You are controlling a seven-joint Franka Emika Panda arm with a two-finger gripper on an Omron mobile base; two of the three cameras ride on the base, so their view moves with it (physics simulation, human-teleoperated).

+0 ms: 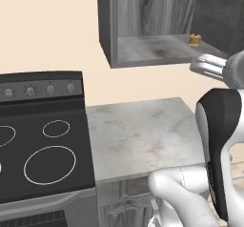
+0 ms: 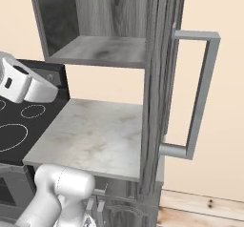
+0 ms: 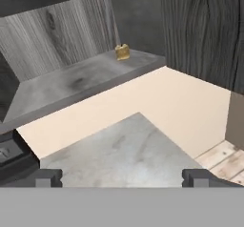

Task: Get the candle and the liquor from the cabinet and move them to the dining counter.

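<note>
Claw (image 3: 122, 177) wide open, empty, arm raised.

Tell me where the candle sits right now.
The candle sits on the bottom shelf of the open cabinet, toward its right back corner in the left base view, above the marbled worktop; the hand view shows it at the shelf's far end.

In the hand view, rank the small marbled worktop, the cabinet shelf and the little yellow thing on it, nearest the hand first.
1. Worktop, just beyond the open hand.
2. Cabinet shelf, higher up and farther on.
3. Little yellow thing, at the shelf's far end; probably the candle, too small to tell.
</note>
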